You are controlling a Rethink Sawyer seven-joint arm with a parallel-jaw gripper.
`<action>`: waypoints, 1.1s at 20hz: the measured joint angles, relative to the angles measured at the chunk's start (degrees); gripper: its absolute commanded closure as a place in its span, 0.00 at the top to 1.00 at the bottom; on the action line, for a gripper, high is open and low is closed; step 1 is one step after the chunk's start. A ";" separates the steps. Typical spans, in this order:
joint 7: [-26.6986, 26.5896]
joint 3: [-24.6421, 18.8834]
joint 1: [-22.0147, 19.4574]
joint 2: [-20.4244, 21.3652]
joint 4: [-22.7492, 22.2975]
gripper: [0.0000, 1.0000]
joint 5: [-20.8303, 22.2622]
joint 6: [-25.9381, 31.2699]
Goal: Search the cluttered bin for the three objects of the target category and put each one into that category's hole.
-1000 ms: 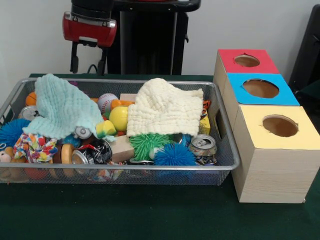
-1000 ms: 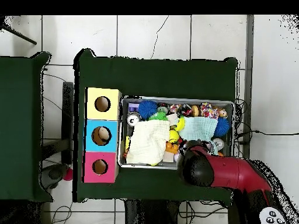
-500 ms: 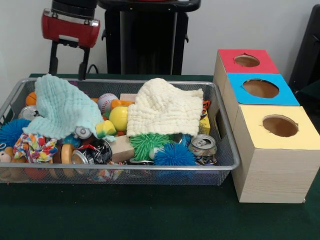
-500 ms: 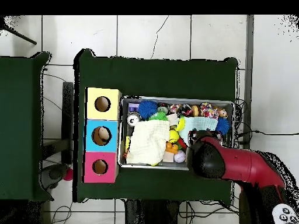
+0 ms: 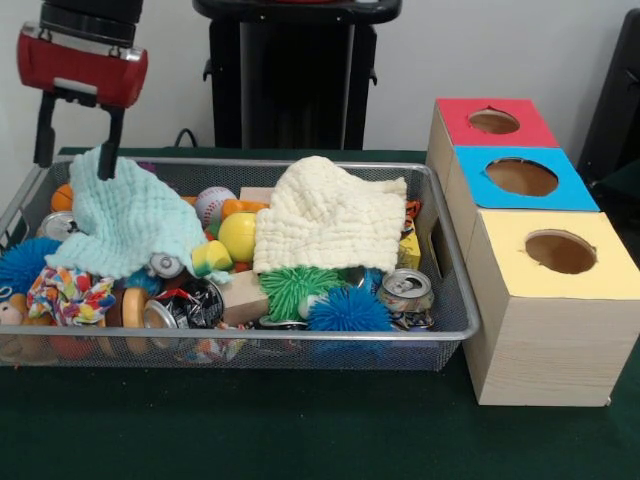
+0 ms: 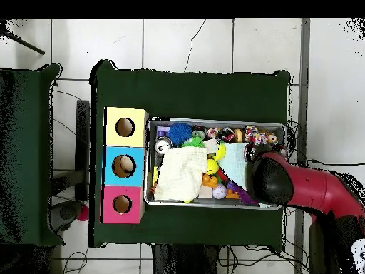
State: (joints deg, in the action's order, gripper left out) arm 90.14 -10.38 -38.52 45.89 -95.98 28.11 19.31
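A wire mesh bin (image 5: 240, 338) is packed with clutter under a mint cloth (image 5: 125, 215) on the left and a cream cloth (image 5: 330, 215) in the middle. Crushed cans (image 5: 406, 290), a green spiky ball (image 5: 295, 285), a blue spiky ball (image 5: 345, 312), a baseball (image 5: 213, 203) and a yellow ball (image 5: 238, 237) show between them. My gripper (image 5: 75, 165) hangs open over the bin's back left corner with nothing between its fingers. One fingertip (image 5: 107, 168) stands at the mint cloth's top edge. In the overhead view the red arm (image 6: 274, 182) hides the gripper and that end of the bin (image 6: 214, 120).
Three wooden boxes stand in a row against the bin's other end, each with a round hole on top: red (image 5: 455, 118), blue (image 5: 475, 180), yellow (image 5: 510, 265). Something pale lies inside the blue box (image 6: 112, 155). Green cloth covers the table (image 5: 300, 430).
The gripper has travelled steadily leftward along the bin's back edge in the front view and now reaches the mint cloth. It stayed open. The bin's contents have not moved.
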 measured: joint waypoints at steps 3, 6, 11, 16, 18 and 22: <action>0.00 -0.22 -0.14 -1.15 2.47 1.00 0.02 0.60; 0.00 -0.40 -0.14 -2.16 4.32 1.00 0.04 0.73; 0.00 -0.45 -0.05 -4.15 7.87 1.00 1.71 0.73; 0.00 -0.40 0.54 -5.67 10.35 1.00 3.98 0.73; 0.00 -0.35 0.98 -6.19 11.03 1.00 4.82 0.74; 0.00 -0.22 2.07 -7.50 12.43 1.00 6.65 0.73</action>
State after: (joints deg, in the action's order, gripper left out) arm 90.14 -10.60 -36.45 38.40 -83.55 34.76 20.04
